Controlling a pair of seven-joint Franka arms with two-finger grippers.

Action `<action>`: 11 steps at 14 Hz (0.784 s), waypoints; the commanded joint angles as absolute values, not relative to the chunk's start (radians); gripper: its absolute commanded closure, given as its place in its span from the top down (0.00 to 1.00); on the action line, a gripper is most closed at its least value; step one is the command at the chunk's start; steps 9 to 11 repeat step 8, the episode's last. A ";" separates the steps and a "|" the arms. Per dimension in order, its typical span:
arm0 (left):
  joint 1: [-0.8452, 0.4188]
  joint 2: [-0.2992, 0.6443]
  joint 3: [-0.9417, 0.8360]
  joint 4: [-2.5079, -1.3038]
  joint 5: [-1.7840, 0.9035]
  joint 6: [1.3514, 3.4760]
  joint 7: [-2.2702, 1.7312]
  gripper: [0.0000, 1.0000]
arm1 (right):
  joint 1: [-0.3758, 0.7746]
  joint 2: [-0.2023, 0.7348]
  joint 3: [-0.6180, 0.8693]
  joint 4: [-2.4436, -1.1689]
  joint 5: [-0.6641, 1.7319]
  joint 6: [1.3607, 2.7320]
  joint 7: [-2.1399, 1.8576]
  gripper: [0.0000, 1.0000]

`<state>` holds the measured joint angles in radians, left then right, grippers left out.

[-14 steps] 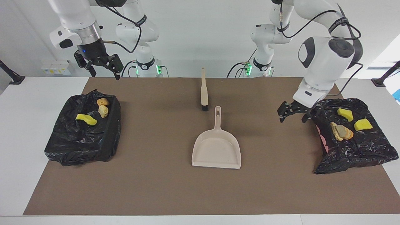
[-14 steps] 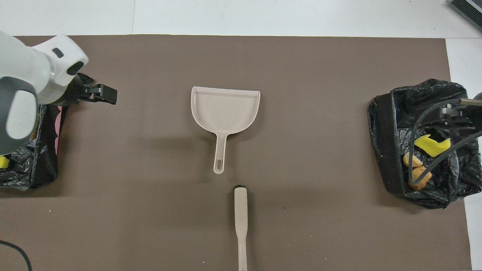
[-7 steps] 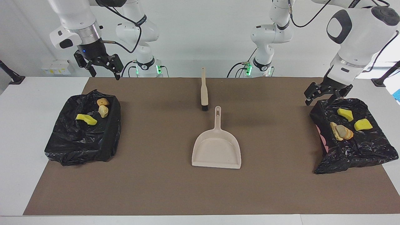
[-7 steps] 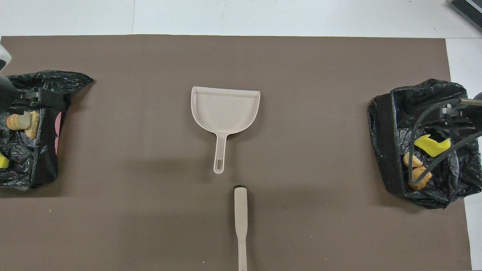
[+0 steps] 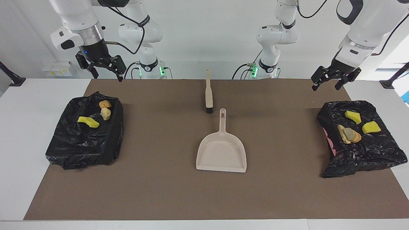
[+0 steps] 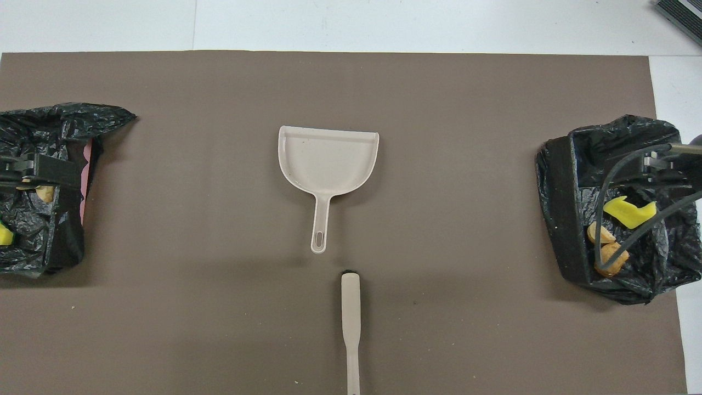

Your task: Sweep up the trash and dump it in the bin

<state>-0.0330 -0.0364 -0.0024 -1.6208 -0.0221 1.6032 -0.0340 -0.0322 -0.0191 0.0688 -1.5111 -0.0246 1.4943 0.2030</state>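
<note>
Both fingers (image 5: 332,81) wide, empty; trash (image 5: 351,127): yellow sponge bits, tan crusty lumps.

Yellow sponge scraps (image 5: 371,127) and tan bread-like lumps (image 5: 349,135) lie in black-lined bins (image 5: 367,153) at both ends of the counter.

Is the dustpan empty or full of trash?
Empty. The dustpan shows only its bare beige inside, no scraps.

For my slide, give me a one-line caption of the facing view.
Dustpan and brush lie unused mid-mat, trash sits in both black-lined bins, left gripper and right gripper raised, open, empty.
</note>
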 commanded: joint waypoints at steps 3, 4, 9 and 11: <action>-0.038 -0.051 -0.002 -1.641 -0.023 1.600 -0.028 1.00 | -0.040 -0.037 0.072 -1.528 -0.012 1.499 0.183 1.00; -0.038 -0.052 -0.002 -1.641 -0.023 1.597 -0.028 1.00 | -0.040 -0.037 0.072 -1.528 -0.014 1.499 0.183 1.00; -0.038 -0.052 -0.002 -1.641 -0.023 1.594 -0.028 1.00 | -0.040 -0.037 0.072 -1.528 -0.012 1.499 0.183 1.00; -0.038 -0.052 -0.002 -1.641 -0.023 1.594 -0.028 1.00 | -0.040 -0.037 0.072 -1.528 -0.012 1.499 0.183 1.00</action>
